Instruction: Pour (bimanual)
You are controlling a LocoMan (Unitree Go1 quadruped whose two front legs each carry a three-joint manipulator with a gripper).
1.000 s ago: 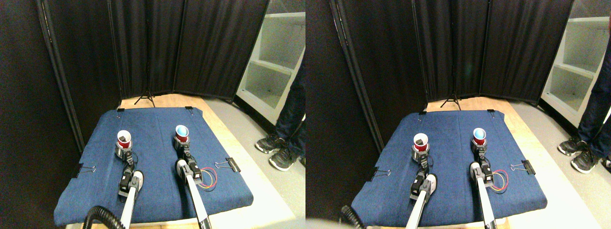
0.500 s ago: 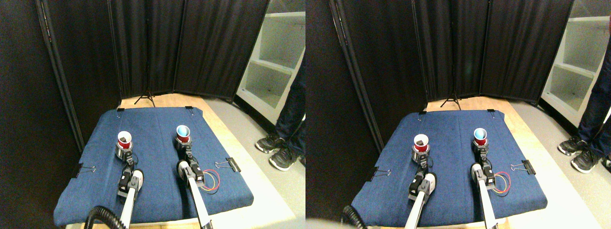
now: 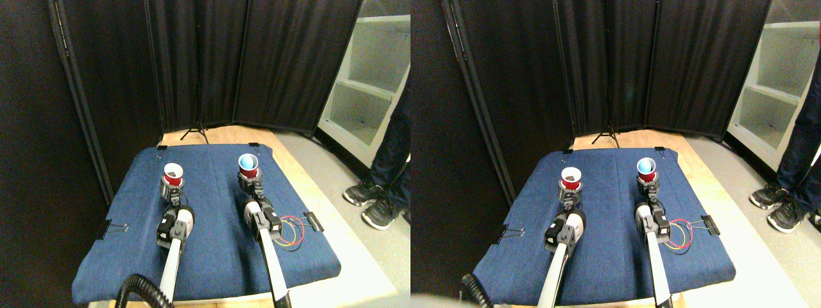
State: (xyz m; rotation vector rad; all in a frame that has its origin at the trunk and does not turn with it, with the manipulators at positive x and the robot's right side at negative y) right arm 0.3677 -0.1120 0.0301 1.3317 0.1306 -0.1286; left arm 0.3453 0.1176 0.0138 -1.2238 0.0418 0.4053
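On blue mat point(image 3: 211, 250), left gripper point(image 3: 171, 191) clamped on red cup point(image 3: 172, 174) at 10 o'clock; right gripper point(image 3: 250, 181) clamped on blue-lined cup point(image 3: 247, 165) at 1 o'clock. Cups well apart. You bring rims together slowly, keep both upright until aligned, then tilt gently.

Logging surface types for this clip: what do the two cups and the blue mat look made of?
Left cup and right cup: probably thin disposable plastic or coated paper, judging by the smooth red walls and thin pale rims; the right one looks blue inside. Blue mat: woven cloth, matte, with soft rumpled edges, clipped down by a binder clip.
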